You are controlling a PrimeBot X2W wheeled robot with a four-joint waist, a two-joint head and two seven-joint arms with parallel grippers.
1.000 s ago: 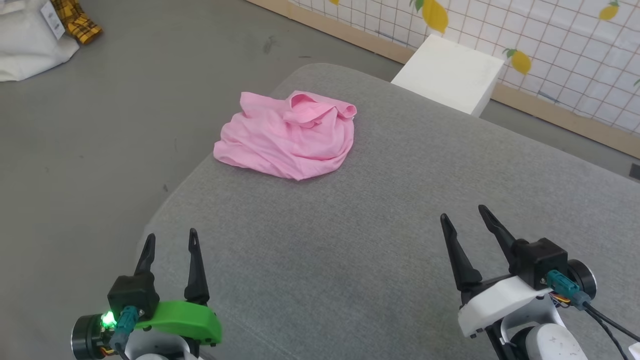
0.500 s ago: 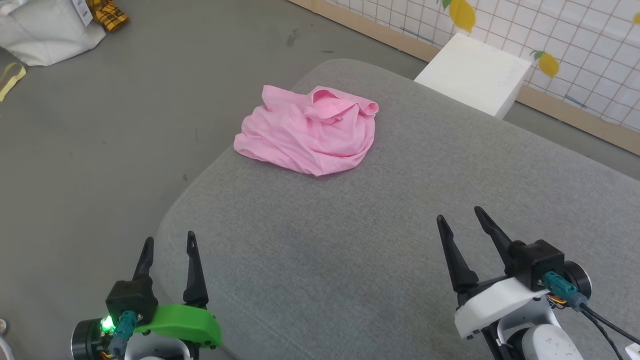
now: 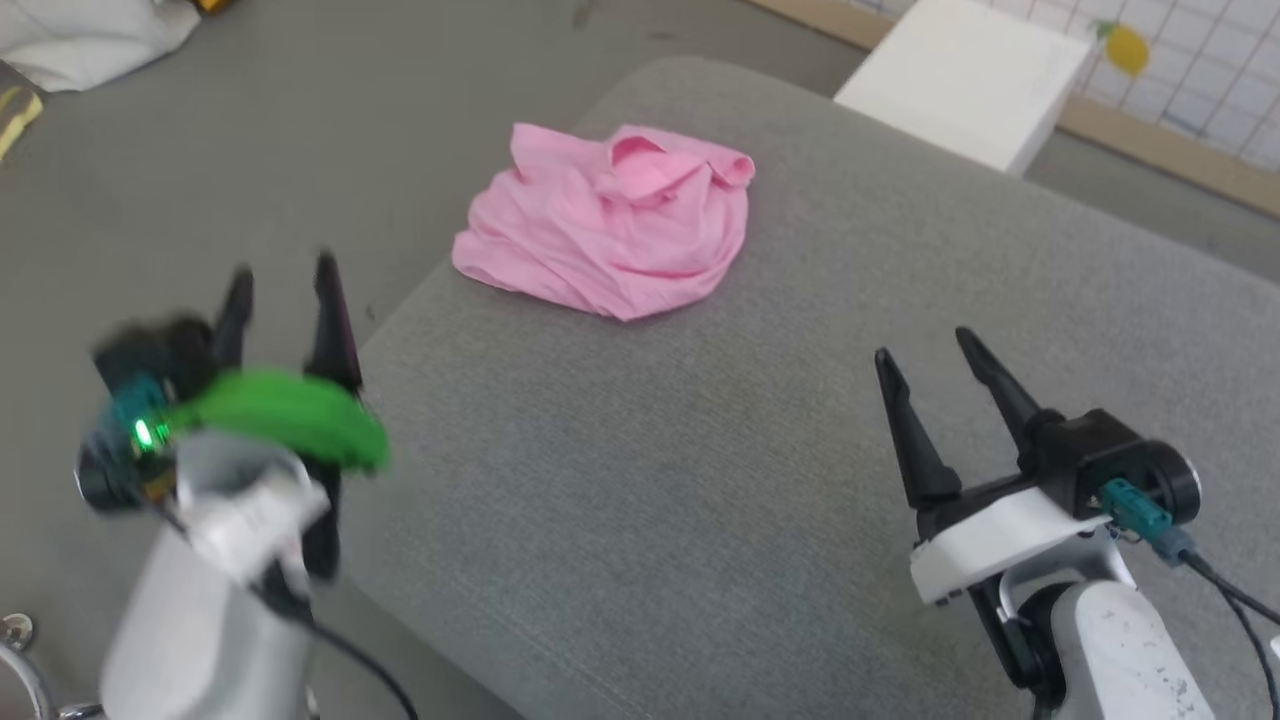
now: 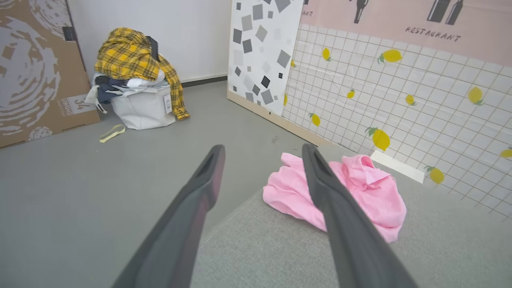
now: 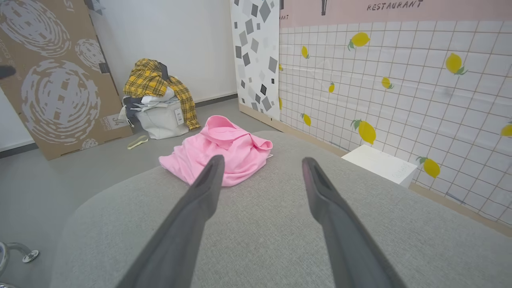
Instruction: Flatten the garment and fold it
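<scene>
**Nothing done yet: garment in a heap, both pairs of fingers empty**

The garment (image 3: 605, 225) lies crumpled at 12 o'clock in the head view. It sits on the grey worktop (image 3: 700, 480), close to the 11 o'clock corner, with part of it bunched into a raised fold on top. No edge is spread out and no fold has been made. The left fingers (image 3: 333, 320), blurred at 9 o'clock by the worktop's edge, stand wide and hold nothing. The right fingers (image 3: 906, 425), at 4 o'clock over bare worktop, are also wide and empty. Both pairs are well apart from the cloth. As I judge it, the whole task lies ahead: reach the heap, draw it out flat, smooth it, then fold it.
</scene>
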